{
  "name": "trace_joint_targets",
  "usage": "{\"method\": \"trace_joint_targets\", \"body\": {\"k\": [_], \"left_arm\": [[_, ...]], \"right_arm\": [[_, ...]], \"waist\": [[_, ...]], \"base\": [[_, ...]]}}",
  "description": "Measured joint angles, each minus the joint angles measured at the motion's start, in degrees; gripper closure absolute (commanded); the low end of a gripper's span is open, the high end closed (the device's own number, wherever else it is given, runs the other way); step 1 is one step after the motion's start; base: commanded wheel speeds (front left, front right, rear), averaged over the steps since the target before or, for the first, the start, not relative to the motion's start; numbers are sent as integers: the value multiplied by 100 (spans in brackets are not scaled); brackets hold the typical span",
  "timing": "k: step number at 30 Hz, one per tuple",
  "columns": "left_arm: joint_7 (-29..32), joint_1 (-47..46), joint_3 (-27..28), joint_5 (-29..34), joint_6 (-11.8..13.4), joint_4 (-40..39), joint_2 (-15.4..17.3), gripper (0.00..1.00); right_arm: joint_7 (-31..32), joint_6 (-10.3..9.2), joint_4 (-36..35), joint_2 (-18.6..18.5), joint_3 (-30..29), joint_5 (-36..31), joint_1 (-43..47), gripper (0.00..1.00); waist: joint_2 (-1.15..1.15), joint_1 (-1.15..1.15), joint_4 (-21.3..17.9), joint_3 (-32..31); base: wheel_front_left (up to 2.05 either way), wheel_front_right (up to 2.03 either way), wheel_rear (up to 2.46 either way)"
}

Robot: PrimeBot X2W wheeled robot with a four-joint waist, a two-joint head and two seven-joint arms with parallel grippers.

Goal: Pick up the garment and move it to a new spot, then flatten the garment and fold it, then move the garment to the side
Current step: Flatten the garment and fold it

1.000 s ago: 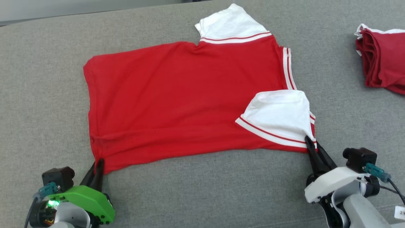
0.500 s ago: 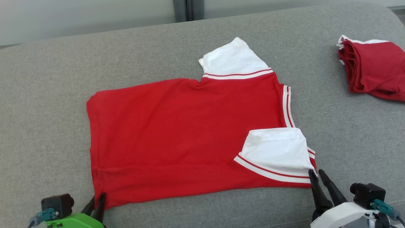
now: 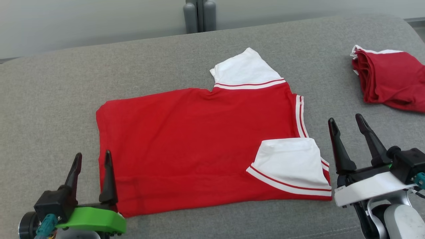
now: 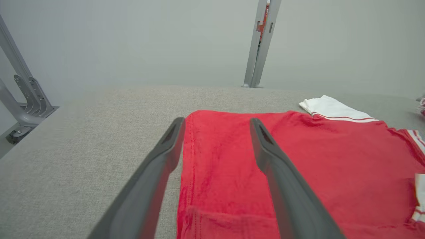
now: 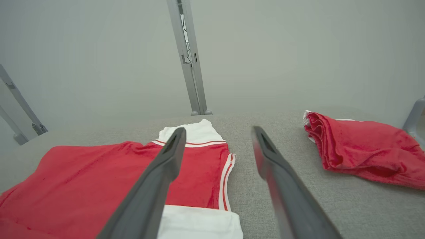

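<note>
The garment [image 3: 199, 146] is a red shirt with white sleeves and striped trim, spread flat on the grey cushion, its near sleeve [image 3: 292, 166] folded in over the body. My left gripper [image 3: 93, 158] stands open at the shirt's near left corner, raised, holding nothing. In the left wrist view the garment [image 4: 298, 166] lies under and between the fingers [image 4: 159, 166]. My right gripper [image 3: 347, 121] is open too, lifted just right of the collar edge. In the right wrist view the garment [image 5: 99, 172] lies to the left beneath the fingers [image 5: 275, 176].
A second red garment [image 3: 388, 79], bunched and folded, lies at the far right of the grey cushion [image 3: 66, 99]; it shows as a red garment [image 5: 358, 149] in the right wrist view. A grey post [image 3: 197, 16] stands behind the cushion. Bare fabric surrounds the shirt.
Both grippers let go of the shirt's near corners, opened wide and lifted. The head camera tilted up, so the whole picture shifted down. The shirt lies flat where it was released.
</note>
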Motion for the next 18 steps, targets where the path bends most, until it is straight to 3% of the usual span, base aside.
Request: {"method": "trace_joint_targets", "body": {"k": [10, 18], "left_arm": [[12, -200, -99, 196, 118, -119, 65, 0], [627, -1649, -53, -133, -260, 664, 290, 0]], "right_arm": [[352, 1, -573, 127, -137, -75, 118, 0], [358, 1, -625, 163, -79, -9, -78, 0]], "waist": [[0, 0, 65, -16], [0, 0, 56, 387]], "base": [[0, 0, 0], [0, 0, 0]]}}
